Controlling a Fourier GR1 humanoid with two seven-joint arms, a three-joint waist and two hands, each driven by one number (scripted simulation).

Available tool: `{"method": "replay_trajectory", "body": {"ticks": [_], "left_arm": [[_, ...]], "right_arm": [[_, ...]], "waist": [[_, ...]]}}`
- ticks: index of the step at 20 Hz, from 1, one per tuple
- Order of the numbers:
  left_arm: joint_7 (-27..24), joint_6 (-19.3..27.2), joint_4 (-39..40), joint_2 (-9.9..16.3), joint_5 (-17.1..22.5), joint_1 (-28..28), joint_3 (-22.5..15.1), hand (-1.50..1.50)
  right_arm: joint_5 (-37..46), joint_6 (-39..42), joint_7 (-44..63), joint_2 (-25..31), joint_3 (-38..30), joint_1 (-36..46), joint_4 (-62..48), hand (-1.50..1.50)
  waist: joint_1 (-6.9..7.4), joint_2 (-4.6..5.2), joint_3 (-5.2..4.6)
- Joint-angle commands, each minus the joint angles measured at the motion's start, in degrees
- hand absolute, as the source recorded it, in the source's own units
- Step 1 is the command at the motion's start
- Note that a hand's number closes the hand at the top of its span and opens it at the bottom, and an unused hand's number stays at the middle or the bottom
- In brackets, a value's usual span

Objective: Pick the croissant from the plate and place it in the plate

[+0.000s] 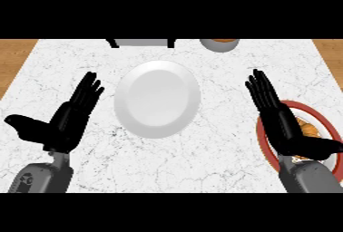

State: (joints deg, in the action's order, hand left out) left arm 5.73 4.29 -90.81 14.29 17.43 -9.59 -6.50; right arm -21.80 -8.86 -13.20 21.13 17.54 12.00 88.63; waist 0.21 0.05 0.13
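Note:
An orange-brown croissant [310, 129] lies on a red-rimmed plate [312, 111] at the right edge of the marble counter; my right hand [281, 122] hovers over the plate's left part, fingers straight and open, hiding part of the croissant. A bare white plate [157, 99] sits in the counter's middle. At the left, my left hand [64, 122] rests open, fingers up and thumb spread out, holding nothing.
At the counter's far edge stand a grey cup-like vessel [220, 44] with an orange inside and a dark-framed object [140, 42]. Wooden floor [15, 59] shows beyond the counter's left and right sides.

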Motion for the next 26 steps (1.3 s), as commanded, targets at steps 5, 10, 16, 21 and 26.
{"method": "replay_trajectory", "body": {"ticks": [5,10,16,21,26], "left_arm": [[-5.4,-0.2,3.9,6.0,-7.2,4.3,2.1,0.0],[-7.2,-0.3,6.7,5.7,-7.8,6.7,1.9,0.0],[-11.7,0.3,11.4,3.5,-10.6,7.1,1.6,0.0],[-11.9,-0.6,14.6,2.9,-9.6,5.3,3.5,0.0],[-13.5,-0.2,14.3,2.0,-11.5,6.7,2.3,0.0]], "right_arm": [[-3.4,-11.7,12.3,2.2,-14.1,6.1,-12.8,1.5],[10.5,-32.1,5.0,4.2,-18.1,1.7,-20.4,-1.5],[19.3,-43.5,-6.7,-7.7,-11.9,-1.3,-21.4,-1.5],[28.0,-51.5,7.5,-1.3,-8.1,-9.4,-11.4,-1.5],[36.6,-49.1,24.6,5.8,-4.2,-14.9,-7.0,-1.5]], "waist": [[1.14,0.37,-0.19],[0.12,0.71,-0.13],[-0.2,-0.01,-0.14],[-1.17,-0.25,-0.28],[-0.95,-0.21,-0.43]]}}
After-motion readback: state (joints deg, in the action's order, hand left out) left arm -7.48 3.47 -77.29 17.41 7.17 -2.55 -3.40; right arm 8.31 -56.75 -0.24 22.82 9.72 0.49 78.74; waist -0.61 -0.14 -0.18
